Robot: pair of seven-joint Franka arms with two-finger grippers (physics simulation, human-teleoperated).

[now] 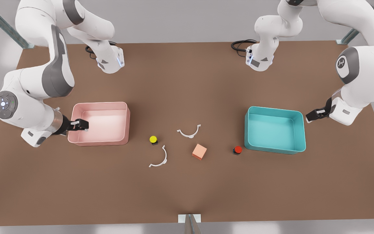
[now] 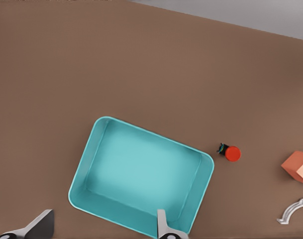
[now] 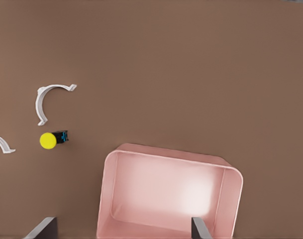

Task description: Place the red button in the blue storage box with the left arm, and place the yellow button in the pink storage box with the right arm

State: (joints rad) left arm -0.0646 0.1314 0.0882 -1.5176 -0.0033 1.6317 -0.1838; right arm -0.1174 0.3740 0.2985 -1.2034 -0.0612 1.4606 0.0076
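Red button: round cap, black base, on table | left end effector released | right end effector released

Bright even overhead light; soft faint shadows.

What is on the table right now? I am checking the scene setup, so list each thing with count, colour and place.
red button: 1, red, beside the blue storage box
yellow button: 1, yellow, right of the pink storage box in the front view
blue storage box: 1, teal, front view's right
pink storage box: 1, pink, front view's left
cube: 1, salmon-orange, centre
curved clips: 2, white, centre
left gripper: open, beside the blue box
right gripper: open, over the pink box's edge
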